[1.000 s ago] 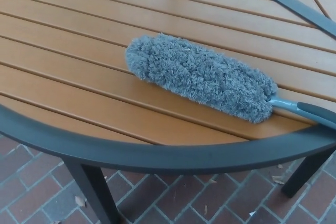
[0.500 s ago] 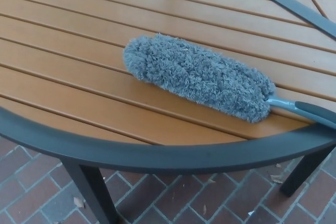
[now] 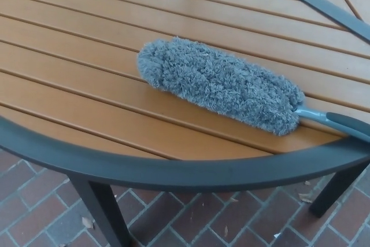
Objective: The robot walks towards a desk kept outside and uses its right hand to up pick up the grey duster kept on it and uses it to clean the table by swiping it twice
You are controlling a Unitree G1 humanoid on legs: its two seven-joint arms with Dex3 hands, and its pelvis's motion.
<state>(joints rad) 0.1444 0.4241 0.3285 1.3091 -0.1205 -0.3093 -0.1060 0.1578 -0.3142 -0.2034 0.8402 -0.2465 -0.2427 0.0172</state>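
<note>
Head view looks down on the near curved edge of a table (image 3: 69, 85) with orange-brown wooden slats running roughly left to right and a dark grey metal rim (image 3: 173, 169). The duster (image 3: 219, 84) lies flat on the slats toward the right side, near the rim but not touching it. Its fluffy grey head is angled, with the rounded tip pointing up-left and the base down-right. A light blue-grey handle (image 3: 335, 122) comes out of the base and runs off the right edge of the frame, crossing over the rim there. A dark grey bar (image 3: 315, 1) cuts diagonally across the top right corner of the table. Below the rim, two dark legs (image 3: 101, 209) stand on a red-brown brick floor (image 3: 231, 218), with a few small dry leaves scattered on it. Neither hand shows, so the state of the fingers cannot be told; nothing is holding the duster.
</note>
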